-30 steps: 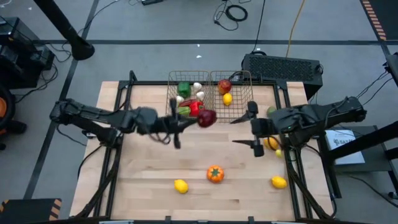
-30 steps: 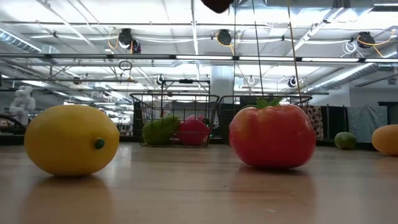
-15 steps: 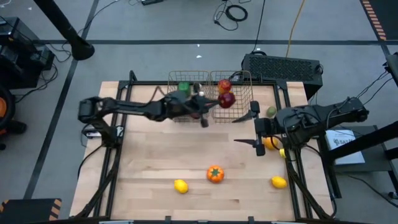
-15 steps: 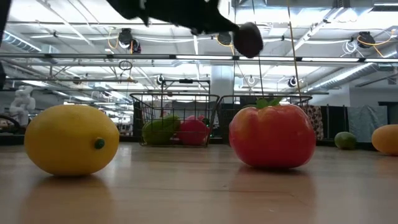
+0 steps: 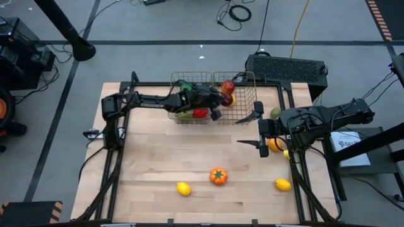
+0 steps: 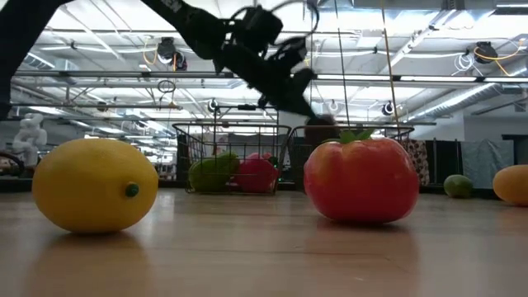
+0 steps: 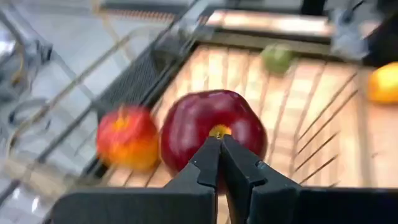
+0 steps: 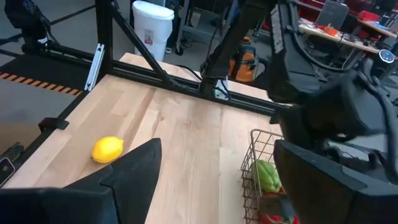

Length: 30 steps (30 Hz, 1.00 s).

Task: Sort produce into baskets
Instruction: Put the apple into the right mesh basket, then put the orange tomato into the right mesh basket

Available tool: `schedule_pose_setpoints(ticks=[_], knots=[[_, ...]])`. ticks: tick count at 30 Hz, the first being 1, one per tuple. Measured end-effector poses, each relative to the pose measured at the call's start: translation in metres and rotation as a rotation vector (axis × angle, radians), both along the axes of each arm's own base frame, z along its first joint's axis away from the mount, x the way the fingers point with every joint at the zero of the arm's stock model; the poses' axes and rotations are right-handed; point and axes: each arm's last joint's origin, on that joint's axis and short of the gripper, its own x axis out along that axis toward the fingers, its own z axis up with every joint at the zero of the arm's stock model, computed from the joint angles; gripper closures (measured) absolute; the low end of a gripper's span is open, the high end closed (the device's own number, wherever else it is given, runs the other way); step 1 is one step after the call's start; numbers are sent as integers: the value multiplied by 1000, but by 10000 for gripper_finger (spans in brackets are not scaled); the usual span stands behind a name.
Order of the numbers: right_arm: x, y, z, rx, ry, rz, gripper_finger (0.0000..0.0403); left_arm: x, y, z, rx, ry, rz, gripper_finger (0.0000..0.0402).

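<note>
My left gripper (image 5: 219, 104) reaches over the right wire basket (image 5: 247, 81) and is shut on a dark red apple (image 7: 211, 127). The apple also shows in the low view (image 6: 320, 130), about level with the basket's rim. A red-yellow apple (image 7: 127, 137) and a lemon lie in that basket. The left basket (image 5: 178, 81) holds a green pepper, garlic and a red pepper. My right gripper (image 5: 250, 131) is open and empty at the table's right side. My left gripper has its two shut fingertips (image 7: 208, 158) at the apple's stem dimple (image 7: 217, 131). Whether they pinch the stem itself is hidden by the fingers. They slant down from the table's left. The apple hangs beyond the fingertips, lifted clear over the right basket.
A red tomato (image 5: 218, 176) and a lemon (image 5: 183, 188) lie near the front edge, and another lemon (image 5: 283, 184) at the front right. Yellow fruit (image 5: 275, 145) and a small green one (image 5: 275, 113) lie by my right arm. A black box (image 5: 287, 68) stands behind the baskets.
My left gripper has carried the dark red apple from the middle of the table toward the far edge and to the right. It has come down over the right basket and stayed shut on the apple.
</note>
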Motion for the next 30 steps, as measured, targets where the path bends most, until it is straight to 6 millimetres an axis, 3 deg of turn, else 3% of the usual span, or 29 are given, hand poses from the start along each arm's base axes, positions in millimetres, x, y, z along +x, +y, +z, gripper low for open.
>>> schedule_pose_setpoints(ticks=[9, 19, 24, 30], knots=[[0, 0, 1, -17, -8, 11, 102, -9, 19, -4, -67, 38, 15, 380], [0, 0, 1, -16, -7, 10, 102, -8, 18, -3, -71, 24, -4, 285], [0, 0, 0, -14, -2, 9, 102, -7, 6, 3, -70, 23, -33, 278], [0, 0, -11, 128, 62, -42, 102, -22, -38, 47, -45, 13, -162, 277]])
